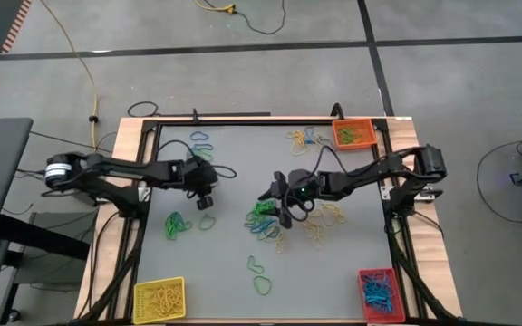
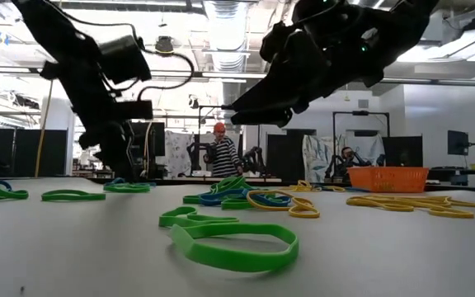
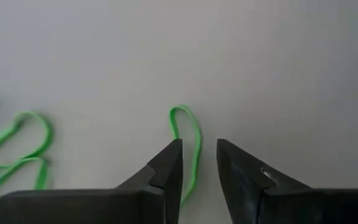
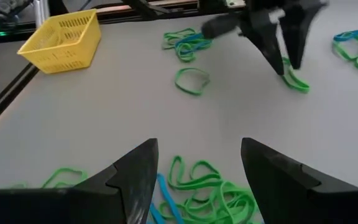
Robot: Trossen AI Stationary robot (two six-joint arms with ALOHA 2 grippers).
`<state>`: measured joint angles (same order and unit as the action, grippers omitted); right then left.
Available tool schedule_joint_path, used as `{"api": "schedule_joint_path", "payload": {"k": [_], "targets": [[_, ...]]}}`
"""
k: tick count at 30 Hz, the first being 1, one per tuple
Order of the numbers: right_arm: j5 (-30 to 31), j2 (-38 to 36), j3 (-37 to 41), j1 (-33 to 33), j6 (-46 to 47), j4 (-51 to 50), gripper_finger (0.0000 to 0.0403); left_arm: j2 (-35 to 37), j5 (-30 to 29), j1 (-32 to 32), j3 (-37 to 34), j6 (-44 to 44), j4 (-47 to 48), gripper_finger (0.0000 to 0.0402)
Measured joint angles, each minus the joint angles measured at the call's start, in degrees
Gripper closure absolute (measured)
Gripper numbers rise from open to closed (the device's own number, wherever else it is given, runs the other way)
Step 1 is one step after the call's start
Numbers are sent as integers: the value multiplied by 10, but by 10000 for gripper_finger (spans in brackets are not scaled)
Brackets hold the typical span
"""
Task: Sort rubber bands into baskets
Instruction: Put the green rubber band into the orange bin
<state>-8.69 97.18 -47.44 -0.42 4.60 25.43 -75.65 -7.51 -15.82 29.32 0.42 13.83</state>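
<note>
Green, blue and yellow rubber bands lie flat on the grey table, thickest in a central pile [image 1: 265, 219]. The yellow basket [image 1: 159, 299] stands at the near left corner, the red basket [image 1: 378, 292] at the near right and the orange basket [image 1: 352, 133] at the far right, each with bands inside. My left gripper [image 3: 199, 149] points steeply down left of centre. Its fingers stand slightly open over a single green band [image 3: 194, 134] lying on the table. My right gripper [image 4: 197, 168] hangs wide open above the central pile, holding nothing. My left gripper comes at the green band from above, and one long side of the loop [image 3: 196, 155] runs between its two fingertips. The band lies flat on the table. I cannot tell whether the fingers touch it.
More green and blue bands [image 1: 178, 225] lie left of my left gripper and toward the far edge [image 1: 202, 140]. Yellow bands [image 1: 324, 217] spread right of the pile. Two loose green bands [image 1: 259, 276] lie toward the near edge. A raised frame borders the table.
</note>
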Motion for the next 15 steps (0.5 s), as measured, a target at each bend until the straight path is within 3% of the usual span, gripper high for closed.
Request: {"api": "schedule_joint_path", "payload": {"k": [8,13,15], "targets": [[0,0,0,12,0,-3,144,-76,75,-57,4,34,-57,314],[1,-1,0,16,0,-4,144,-72,79,-72,3,44,-59,386],[5,-1,0,16,-1,-5,144,-65,78,-73,2,46,-63,396]]}}
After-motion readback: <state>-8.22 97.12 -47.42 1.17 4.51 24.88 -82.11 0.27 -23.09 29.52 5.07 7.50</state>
